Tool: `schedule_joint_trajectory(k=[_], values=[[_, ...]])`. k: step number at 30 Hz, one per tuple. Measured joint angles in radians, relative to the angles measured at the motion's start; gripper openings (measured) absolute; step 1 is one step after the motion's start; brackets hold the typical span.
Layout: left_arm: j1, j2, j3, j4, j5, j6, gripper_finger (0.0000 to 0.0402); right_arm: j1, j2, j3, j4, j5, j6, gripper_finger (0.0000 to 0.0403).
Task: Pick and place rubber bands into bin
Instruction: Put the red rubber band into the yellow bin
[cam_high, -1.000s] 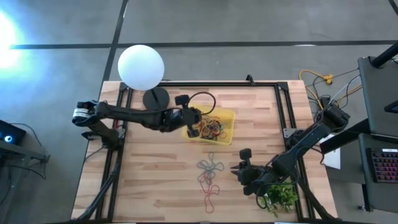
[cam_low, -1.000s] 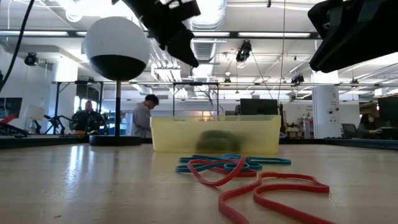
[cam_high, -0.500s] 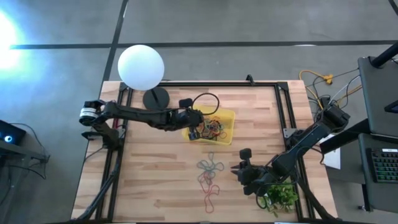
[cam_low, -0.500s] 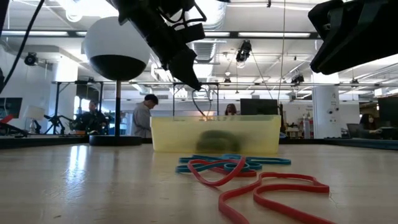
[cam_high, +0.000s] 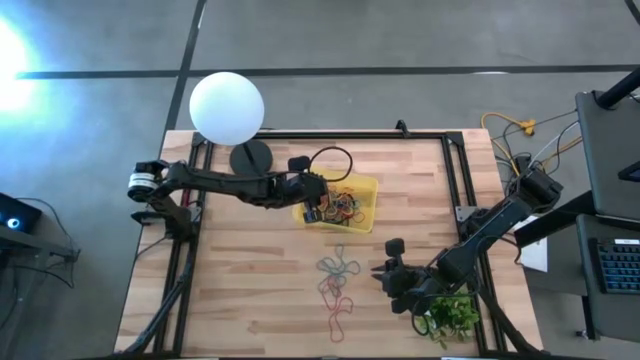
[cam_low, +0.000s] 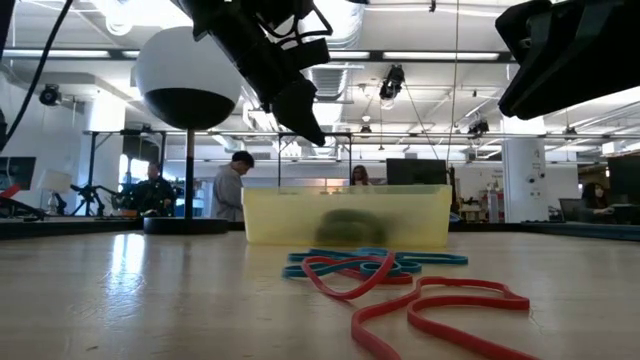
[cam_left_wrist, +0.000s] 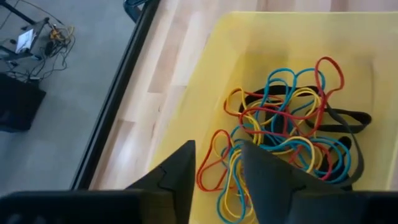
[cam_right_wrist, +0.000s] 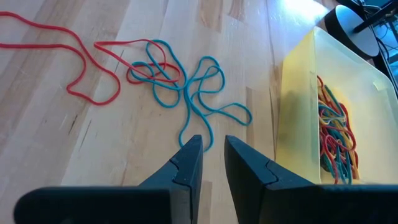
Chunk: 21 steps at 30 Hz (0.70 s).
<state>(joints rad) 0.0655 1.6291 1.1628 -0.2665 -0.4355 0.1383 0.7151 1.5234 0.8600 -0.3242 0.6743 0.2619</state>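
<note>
The bin (cam_high: 366, 184), a shallow translucent yellow tray, stands on the wooden table a little beyond its middle and holds a tangle of rubber bands (cam_left_wrist: 292, 124). My left gripper (cam_left_wrist: 217, 180) hangs open above the bin's left part, fingers pointing down, with nothing between them. More rubber bands (cam_high: 338, 280), red and blue, lie loose on the table in front of the bin (cam_right_wrist: 298, 93). My right gripper (cam_right_wrist: 213, 152) hovers to the right of those loose bands (cam_right_wrist: 180, 74), its fingers a narrow gap apart and holding nothing.
A white globe lamp (cam_high: 227, 107) on a black base stands at the far left, beside my left arm. A small green plant (cam_high: 448, 315) sits at the near right, under my right arm. Black frame rails run along the table's edges. People stand in the room behind.
My left gripper has moved a little toward the table's right edge and come down over the bin. Half a second ago a thin band hung below its fingertips; now nothing hangs there. My right arm has kept still.
</note>
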Motion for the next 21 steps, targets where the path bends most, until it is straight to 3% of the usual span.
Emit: schedule_joint_trajectory(k=[6,13,17,21], values=[[-0.014,-0.011,0.016,-0.007,0.000,0.003,0.0140,0.000,0.000,0.000,0.009,0.001,-0.005,0.0057],[-0.083,-0.117,0.026,-0.014,0.018,0.055,0.0141,-0.008,0.000,0.000,0.087,0.002,-0.100,0.0057],[-0.132,-0.173,0.008,-0.060,0.093,0.035,0.0141,-0.027,0.001,0.000,0.136,0.000,-0.157,0.0057],[-0.206,-0.180,-0.014,-0.130,0.200,-0.030,0.0141,-0.071,0.001,0.000,0.202,-0.151,-0.212,0.0057]])
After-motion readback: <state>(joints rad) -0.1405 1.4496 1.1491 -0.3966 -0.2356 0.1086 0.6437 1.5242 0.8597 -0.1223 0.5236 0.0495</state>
